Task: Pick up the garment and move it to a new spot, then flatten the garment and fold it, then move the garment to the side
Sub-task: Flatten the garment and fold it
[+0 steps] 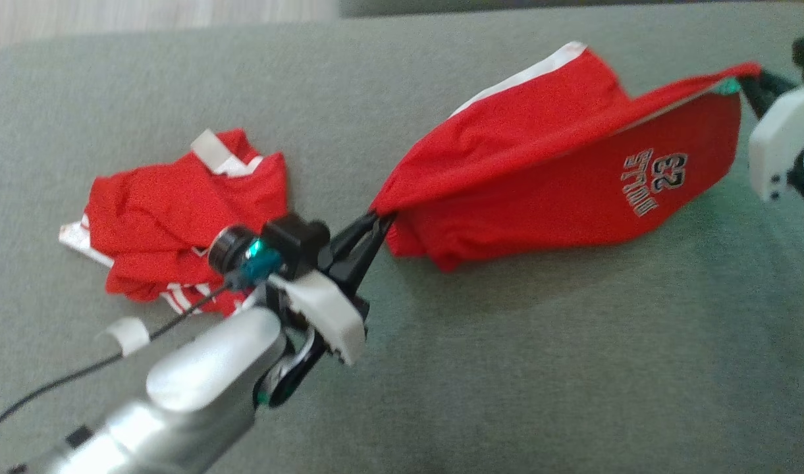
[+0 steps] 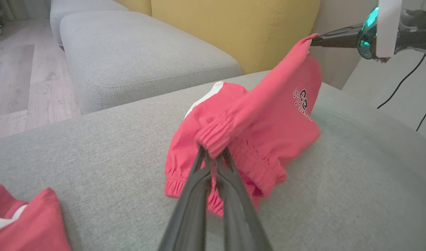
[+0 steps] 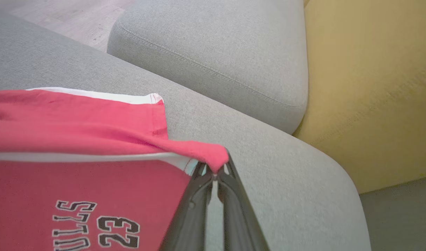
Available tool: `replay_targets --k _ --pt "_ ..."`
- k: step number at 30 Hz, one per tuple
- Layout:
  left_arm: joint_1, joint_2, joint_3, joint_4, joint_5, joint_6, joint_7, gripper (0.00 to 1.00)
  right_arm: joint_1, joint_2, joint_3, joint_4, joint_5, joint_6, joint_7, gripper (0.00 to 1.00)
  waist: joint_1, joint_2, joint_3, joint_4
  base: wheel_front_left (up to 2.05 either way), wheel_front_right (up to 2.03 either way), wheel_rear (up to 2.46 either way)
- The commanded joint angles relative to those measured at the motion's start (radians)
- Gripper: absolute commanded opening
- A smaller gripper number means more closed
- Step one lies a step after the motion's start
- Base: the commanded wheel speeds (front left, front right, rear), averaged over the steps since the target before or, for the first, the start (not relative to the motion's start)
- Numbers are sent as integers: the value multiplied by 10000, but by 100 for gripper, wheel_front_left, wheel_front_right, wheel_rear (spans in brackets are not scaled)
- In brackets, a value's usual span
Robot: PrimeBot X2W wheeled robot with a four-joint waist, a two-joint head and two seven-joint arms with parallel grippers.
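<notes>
The garment (image 1: 540, 178) is a pair of red shorts with white trim and a black "23" print. It hangs stretched between my two grippers, its lower part resting on the grey cushion (image 1: 507, 368). My left gripper (image 1: 376, 220) is shut on the elastic waistband, which the left wrist view shows bunched at the fingertips (image 2: 214, 157). Far to the right, my right gripper (image 1: 744, 78) is shut on a hem corner. In the right wrist view that corner sits pinched in the gripper (image 3: 216, 170), with the garment (image 3: 76, 181) spreading off to the left.
A second red garment with white trim (image 1: 178, 217) lies crumpled on the cushion at the left, just beyond my left wrist. Behind the cushion are another grey seat (image 2: 136, 59), a yellow backrest (image 2: 233, 28) and wooden floor (image 2: 14, 87).
</notes>
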Motion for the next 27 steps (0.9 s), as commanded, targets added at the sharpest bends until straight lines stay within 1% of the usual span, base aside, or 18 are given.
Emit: replay_targets --k 1,6,14,20,27 --pt "-591 147 483 -116 -50 -39 11 0 -292 -113 16 -137 -81 -9 19 0 -2 -1 524 455 0 0 0" --pt "-1331 -334 517 640 -13 -348 47 0 -1291 4 471 529 -279 -9 -13 0 -2 -1 1127 867 0 0 0" --pt "-2049 -1069 440 1744 59 -771 -127 0 -2406 233 812 1785 -257 -9 -385 0 -2 -1 1766 1362 0 0 0" --pt "-2303 -1445 457 2358 60 -931 -405 0 -2966 418 1256 2572 -398 -9 -765 0 -2 -1 2094 1461 0 0 0" --pt "-2496 -1794 364 2864 127 -1095 -657 0 -3475 749 1474 3506 -515 -9 -1306 0 -2 -1 2339 1653 0 0 0"
